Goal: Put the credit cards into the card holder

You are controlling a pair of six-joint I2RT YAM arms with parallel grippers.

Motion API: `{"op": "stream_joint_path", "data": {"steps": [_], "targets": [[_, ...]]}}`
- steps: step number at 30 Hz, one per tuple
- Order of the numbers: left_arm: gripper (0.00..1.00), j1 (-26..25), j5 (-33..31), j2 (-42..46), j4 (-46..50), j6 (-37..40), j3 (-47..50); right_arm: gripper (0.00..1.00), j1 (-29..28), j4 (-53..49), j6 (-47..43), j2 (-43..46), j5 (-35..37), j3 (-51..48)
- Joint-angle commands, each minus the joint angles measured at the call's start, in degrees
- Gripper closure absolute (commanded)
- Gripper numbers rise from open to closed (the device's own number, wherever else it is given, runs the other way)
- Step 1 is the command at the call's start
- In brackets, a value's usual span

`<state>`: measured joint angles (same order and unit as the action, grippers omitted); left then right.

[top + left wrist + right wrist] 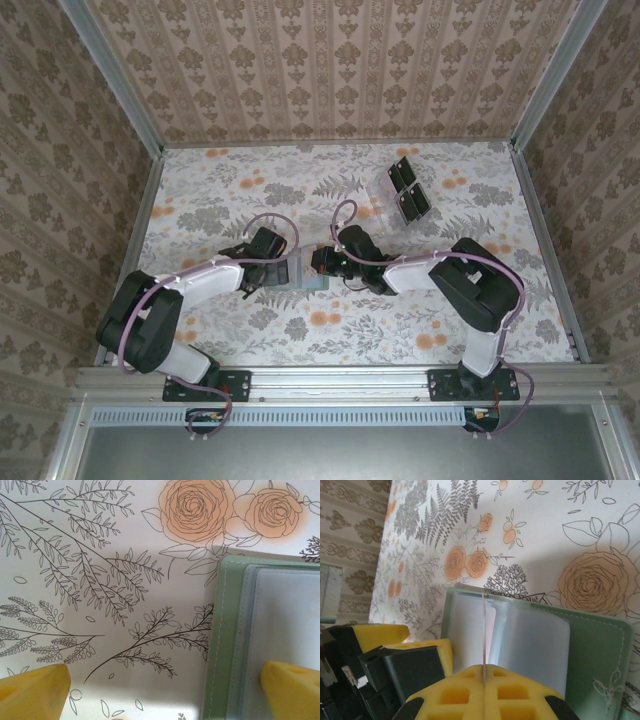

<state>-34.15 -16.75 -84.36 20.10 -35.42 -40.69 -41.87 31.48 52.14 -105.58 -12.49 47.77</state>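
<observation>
The dull-green card holder (pixel 592 650) lies open on the flowered table, its clear sleeves (pixel 530 640) facing up. My right gripper (pixel 484 674) is shut on one credit card (pixel 483 630), seen edge-on as a thin pale line reaching over the sleeves to the holder's far edge. Whether its tip is inside a pocket cannot be told. My left gripper (pixel 162 695) stands open straddling the holder's (pixel 227 630) stitched edge, with one yellow fingertip (pixel 292 690) over the grey-green inside and the other over bare table. From above, both grippers (pixel 285 270) (pixel 322 265) meet at the holder (pixel 305 280) mid-table.
A clear rack with dark square panels (pixel 403 190) stands at the back right. Patterned walls and metal rails (pixel 140 240) close the table on three sides. The left gripper's finger and black pad (pixel 405 667) sit close beside the right gripper.
</observation>
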Motion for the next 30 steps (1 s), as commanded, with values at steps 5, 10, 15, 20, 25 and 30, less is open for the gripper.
{"op": "stream_joint_path", "data": {"steps": [5, 10, 15, 20, 25, 30], "targets": [[0.00, -0.30, -1.42, 0.79, 1.61, -1.56, 1.93, 1.00, 0.12, 12.12, 4.59, -3.70, 0.81, -1.79], [0.00, -0.30, -1.09, 1.39, 1.22, -1.70, 2.66, 1.00, 0.08, 14.10, 5.49, -4.69, 2.59, -2.46], [0.00, -0.30, -0.91, 1.56, 0.91, -1.89, 3.09, 1.00, 0.06, 13.65, 5.76, -5.20, 3.23, -2.24], [0.00, -0.30, -0.65, 1.56, 0.44, -2.02, 3.27, 1.00, 0.09, 13.32, 5.69, -5.86, 3.08, -1.85], [0.00, -0.30, -0.30, 1.39, 0.27, -2.08, 3.25, 1.00, 0.03, 13.88, 6.11, -7.03, 2.65, -1.63], [0.00, -0.30, -0.11, 1.41, 0.25, -2.01, 3.47, 1.00, 0.10, 15.39, 6.90, -8.01, 2.14, -1.56]]}}
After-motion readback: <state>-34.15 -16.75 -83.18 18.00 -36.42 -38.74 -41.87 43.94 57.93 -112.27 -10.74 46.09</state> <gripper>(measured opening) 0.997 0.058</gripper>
